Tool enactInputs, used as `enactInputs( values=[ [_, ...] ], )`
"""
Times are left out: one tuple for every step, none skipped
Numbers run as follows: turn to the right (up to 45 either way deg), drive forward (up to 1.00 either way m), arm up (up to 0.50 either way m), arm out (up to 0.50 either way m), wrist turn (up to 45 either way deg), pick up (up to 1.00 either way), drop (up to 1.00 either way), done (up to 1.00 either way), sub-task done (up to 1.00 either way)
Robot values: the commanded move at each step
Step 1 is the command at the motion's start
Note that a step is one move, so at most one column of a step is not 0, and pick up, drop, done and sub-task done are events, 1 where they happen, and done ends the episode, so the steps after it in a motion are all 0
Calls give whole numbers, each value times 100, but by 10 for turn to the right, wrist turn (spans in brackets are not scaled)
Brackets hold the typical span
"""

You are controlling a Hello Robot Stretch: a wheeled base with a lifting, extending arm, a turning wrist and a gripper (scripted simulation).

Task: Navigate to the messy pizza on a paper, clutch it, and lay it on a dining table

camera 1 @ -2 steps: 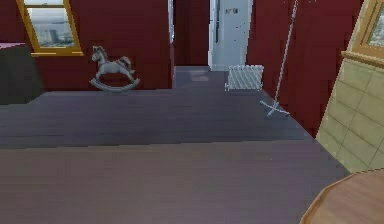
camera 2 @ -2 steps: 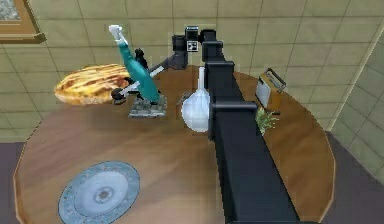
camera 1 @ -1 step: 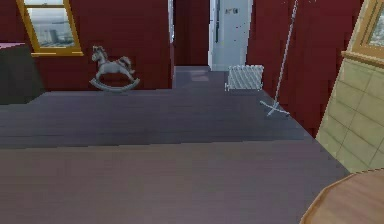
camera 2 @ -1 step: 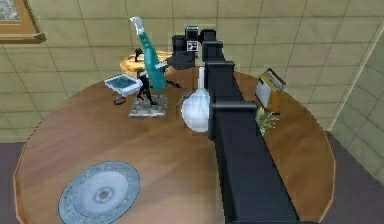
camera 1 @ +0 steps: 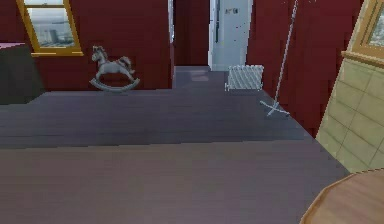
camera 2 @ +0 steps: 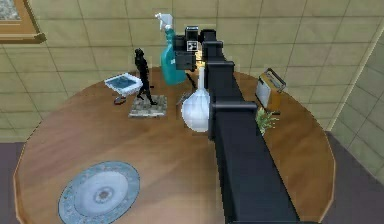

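Tabletop (camera 2: 60,140), round and wooden, read left to right: we see a patterned plate (camera 2: 98,192) at seven o'clock, a small framed panel (camera 2: 122,84) at ten, a dark statuette (camera 2: 146,85) just beside it, and a teal spray bottle (camera 2: 170,52) at twelve. Just left of the arm (camera 2: 245,150) shows a white vase with a narrow neck, not the pizza's paper. The gripper (camera 2: 186,58) stands against the bottle, so we cannot tell whether it grasps anything. A toaster-like thing (camera 2: 268,90) sits at two. We expect pizza to be light, limp and greasy; we would take crust and paper together at the rim, kept level.
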Motion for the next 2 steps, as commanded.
enactInputs(
  values=[
    [0, 0, -26, 0, 0, 0, 0, 0, 0],
    [0, 0, 0, 0, 0, 0, 100, 0, 0]
  ],
)
